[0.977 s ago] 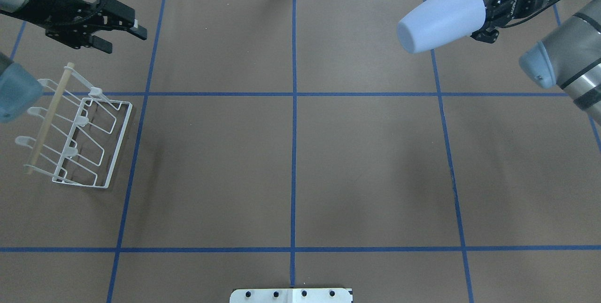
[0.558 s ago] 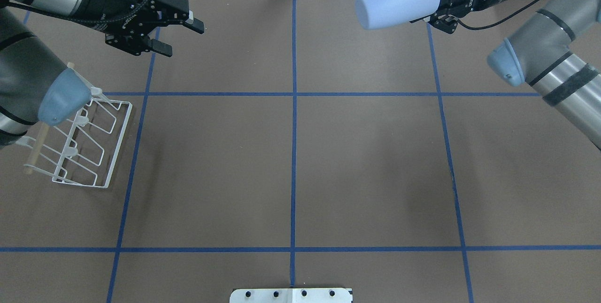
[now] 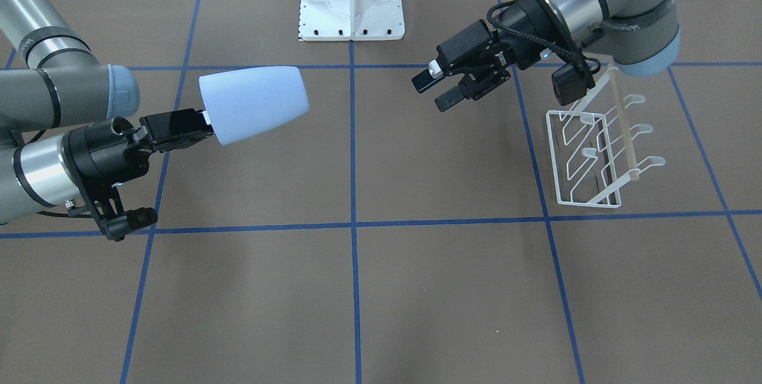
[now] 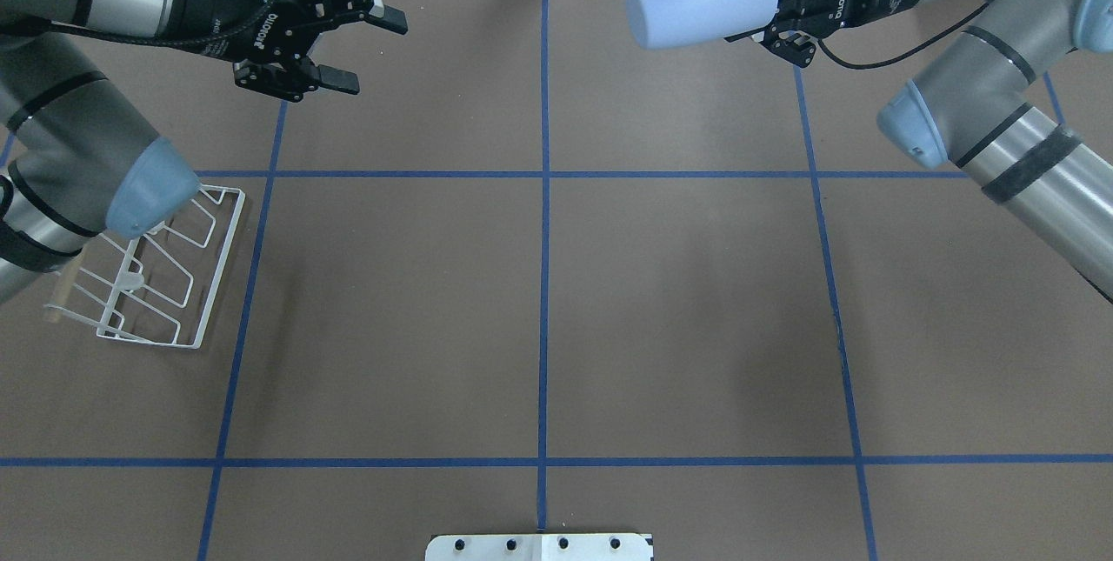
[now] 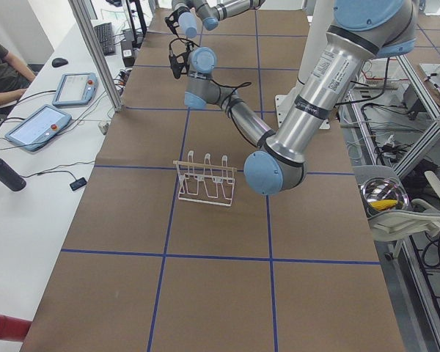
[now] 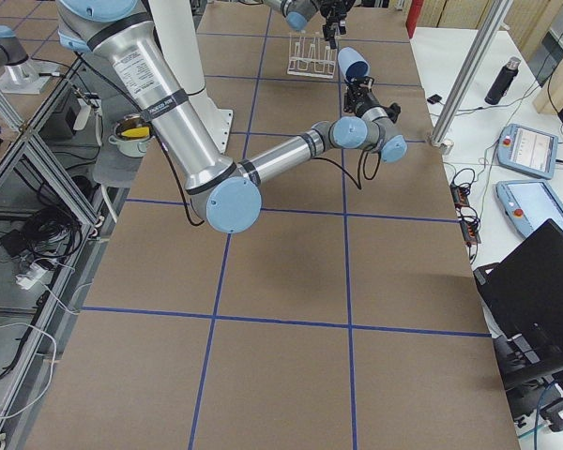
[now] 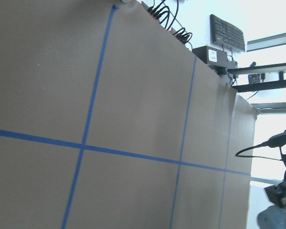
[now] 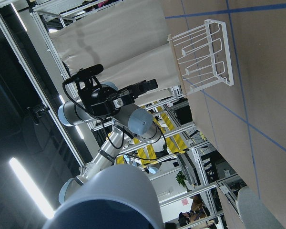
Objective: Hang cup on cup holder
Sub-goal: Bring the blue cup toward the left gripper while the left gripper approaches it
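**A:** Where was the pale blue-lavender tapered plastic cup (image 3: 256, 103)?

**B:** It was in the air over the brown paper-covered counter (image 3: 446, 289), on the robot's right side. It lay sideways, with its wide rim at the right claw (image 3: 205, 125) and its narrow closed base pointing toward the middle of the counter.

**A:** And how did that claw have it?

**B:** Its two black fingers were clamped on the rim end and carried the cup clear of the surface. Nothing else touched the cup.

**A:** What about the left claw (image 3: 431, 91)?

**B:** Its fingers were spread wide with nothing between them. It hung above the counter on the other side of the centre line, with its tips turned toward the cup's base and well apart from it.

**A:** Where was the small white wire cup holder (image 3: 586, 152)?

**B:** It stood on the counter on the robot's left side, near the left arm's elbow joint. In the overhead view that joint covered part of it. Its rounded prong tips pointed up, and a light wooden rod (image 3: 625, 134) ran along the top. The rectangular base sat inside one square of the blue tape lines (image 3: 446, 221).

**A:** How far was the cup from it?

**B:** Well apart. The left claw was between the two.
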{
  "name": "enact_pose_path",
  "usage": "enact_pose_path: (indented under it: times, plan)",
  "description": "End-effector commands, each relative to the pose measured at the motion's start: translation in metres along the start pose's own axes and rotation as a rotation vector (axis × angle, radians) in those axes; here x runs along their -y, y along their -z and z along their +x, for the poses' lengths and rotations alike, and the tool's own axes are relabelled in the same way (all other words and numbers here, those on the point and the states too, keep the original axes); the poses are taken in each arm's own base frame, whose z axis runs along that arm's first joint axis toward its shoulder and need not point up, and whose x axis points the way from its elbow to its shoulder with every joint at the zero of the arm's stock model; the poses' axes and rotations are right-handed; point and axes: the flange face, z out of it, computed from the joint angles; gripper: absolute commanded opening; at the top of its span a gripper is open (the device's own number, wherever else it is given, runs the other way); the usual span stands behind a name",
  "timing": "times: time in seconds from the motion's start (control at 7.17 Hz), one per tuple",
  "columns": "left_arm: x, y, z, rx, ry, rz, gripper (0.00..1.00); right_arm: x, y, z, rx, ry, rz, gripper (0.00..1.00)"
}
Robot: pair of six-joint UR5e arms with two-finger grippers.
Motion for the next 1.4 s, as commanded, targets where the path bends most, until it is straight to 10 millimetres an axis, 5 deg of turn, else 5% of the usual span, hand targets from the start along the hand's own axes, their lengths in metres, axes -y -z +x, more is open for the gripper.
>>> enact_pose_path:
  times: [0.0,0.28,0.98,1.26]
  plan:
    - [-0.018,-0.018,-0.004,-0.214,0.155,0.03,0.97,0.015,-0.033,0.008,0.032,-0.016,0.015,0.0]
    - [-0.019,-0.025,-0.007,-0.28,0.192,0.044,0.97,0.019,-0.057,-0.002,0.041,-0.019,0.009,0.0]
    - [-0.04,-0.049,-0.005,-0.341,0.23,0.061,0.97,0.02,-0.076,0.006,0.037,-0.013,-0.003,0.0]
    - [-0.035,-0.051,-0.014,-0.359,0.224,0.051,0.97,0.016,-0.08,0.003,0.04,-0.004,-0.012,0.0]
